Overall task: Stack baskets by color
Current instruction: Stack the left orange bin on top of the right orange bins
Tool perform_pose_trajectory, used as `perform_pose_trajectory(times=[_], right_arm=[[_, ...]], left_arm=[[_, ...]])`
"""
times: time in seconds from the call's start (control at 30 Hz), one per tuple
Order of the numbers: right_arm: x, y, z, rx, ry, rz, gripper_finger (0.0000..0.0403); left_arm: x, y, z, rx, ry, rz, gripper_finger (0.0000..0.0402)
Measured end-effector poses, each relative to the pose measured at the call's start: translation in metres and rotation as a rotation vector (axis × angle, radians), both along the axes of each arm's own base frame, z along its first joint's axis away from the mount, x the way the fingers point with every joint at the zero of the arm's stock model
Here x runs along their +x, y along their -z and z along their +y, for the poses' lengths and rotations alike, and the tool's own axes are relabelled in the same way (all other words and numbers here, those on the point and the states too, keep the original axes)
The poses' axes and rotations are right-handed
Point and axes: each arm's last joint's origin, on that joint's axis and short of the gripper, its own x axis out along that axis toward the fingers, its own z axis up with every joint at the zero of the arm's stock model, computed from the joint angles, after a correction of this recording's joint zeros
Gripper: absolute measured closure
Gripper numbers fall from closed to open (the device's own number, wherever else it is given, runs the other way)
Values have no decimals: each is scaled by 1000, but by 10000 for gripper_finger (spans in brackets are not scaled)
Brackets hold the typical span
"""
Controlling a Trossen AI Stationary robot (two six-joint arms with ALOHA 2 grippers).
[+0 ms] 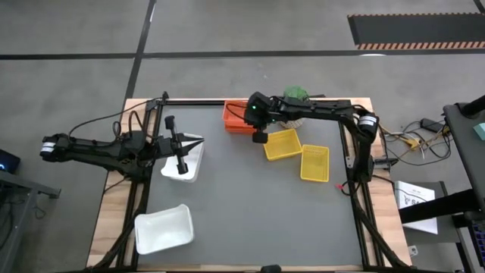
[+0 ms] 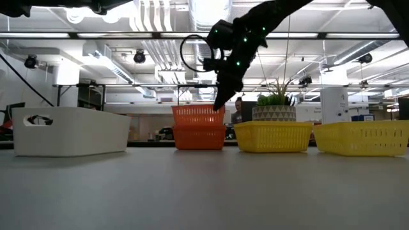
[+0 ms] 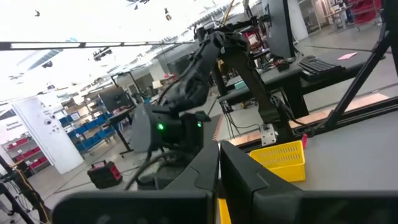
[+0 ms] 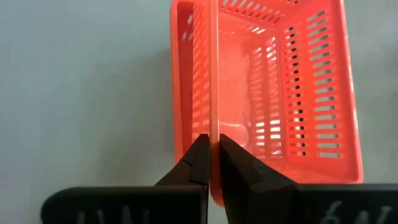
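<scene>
At table's far edge – right gripper pinches the orange basket wall, basket's long axis running fwd; left gripper shut, empty, farther off.

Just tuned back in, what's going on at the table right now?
The right gripper is shut on the wall of the top orange basket, which sits in the orange stack at the table's far edge. Two yellow baskets lie unstacked nearby. The left gripper is shut and sits over a white basket; another white basket rests nearer the front. A potted plant stands behind the yellow baskets.
</scene>
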Motion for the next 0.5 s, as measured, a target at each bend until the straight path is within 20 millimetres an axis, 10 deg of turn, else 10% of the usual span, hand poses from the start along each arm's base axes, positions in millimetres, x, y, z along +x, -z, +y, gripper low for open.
perform_pose_trajectory(times=[0.5], right_arm=[[2,35,-2,12,53,48,317]], left_arm=[[1,1,0,19,-3,8,402]])
